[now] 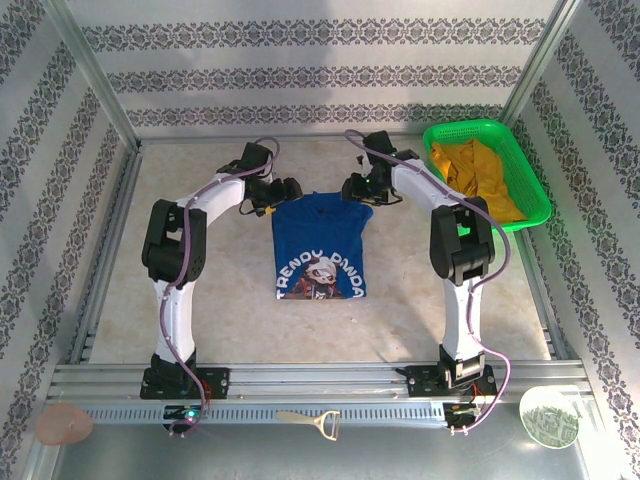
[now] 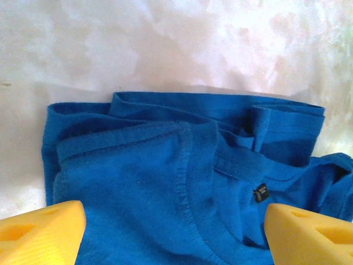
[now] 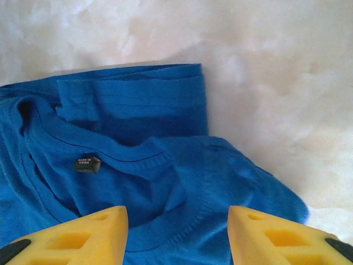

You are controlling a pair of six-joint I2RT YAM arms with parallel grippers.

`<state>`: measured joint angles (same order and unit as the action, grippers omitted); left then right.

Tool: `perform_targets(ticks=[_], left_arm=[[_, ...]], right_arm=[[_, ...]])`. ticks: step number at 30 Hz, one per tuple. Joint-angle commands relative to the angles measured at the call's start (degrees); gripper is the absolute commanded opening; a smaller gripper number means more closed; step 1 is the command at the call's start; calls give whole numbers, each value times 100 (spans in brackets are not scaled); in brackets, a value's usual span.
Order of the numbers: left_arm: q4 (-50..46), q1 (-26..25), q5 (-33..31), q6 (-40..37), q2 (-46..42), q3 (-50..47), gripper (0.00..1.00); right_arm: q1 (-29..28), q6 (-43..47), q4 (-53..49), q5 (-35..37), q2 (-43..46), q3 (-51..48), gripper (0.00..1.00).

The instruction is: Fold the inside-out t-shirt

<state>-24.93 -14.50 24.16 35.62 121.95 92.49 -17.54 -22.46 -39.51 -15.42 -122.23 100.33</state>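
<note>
The blue t-shirt (image 1: pixel 320 250) is laid on the desk (image 1: pixel 200 290) between the arms, with its collar at the far end. The left tool (image 2: pixel 175 215) and right tool (image 3: pixel 177 215) are seen open over the collar, with nothing gripped. The finger bases are cut off by the frame.

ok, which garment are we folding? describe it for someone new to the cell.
Start at the middle of the pale table. The t-shirt lies there, royal blue with a cartoon print. The other garment is mustard yellow and sits in the green basket at far right.
</note>
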Motion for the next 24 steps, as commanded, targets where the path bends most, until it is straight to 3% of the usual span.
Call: perform_targets(ticks=[1,6,11,22,23,24], left_arm=[[36,80,144,59,118,120,85],[22,97,225,17,259,166,85],[-57,105,273,-96,382,182,85],[-83,105,329,-277,444,18,85],[-82,105,332,-283,439,6,85],[-69,112,334,-283,435,-17,85]], right_arm=[[-77,93,-224,185,-279,209,48],[-66,30,-246,408,-415,363,32],[-74,32,-240,413,-481,605,0],[-171,-140,-141,459,-437,997,0],[-175,-79,-190,555,-473,1005,12],[-171,-17,-241,631,-511,1014,31]])
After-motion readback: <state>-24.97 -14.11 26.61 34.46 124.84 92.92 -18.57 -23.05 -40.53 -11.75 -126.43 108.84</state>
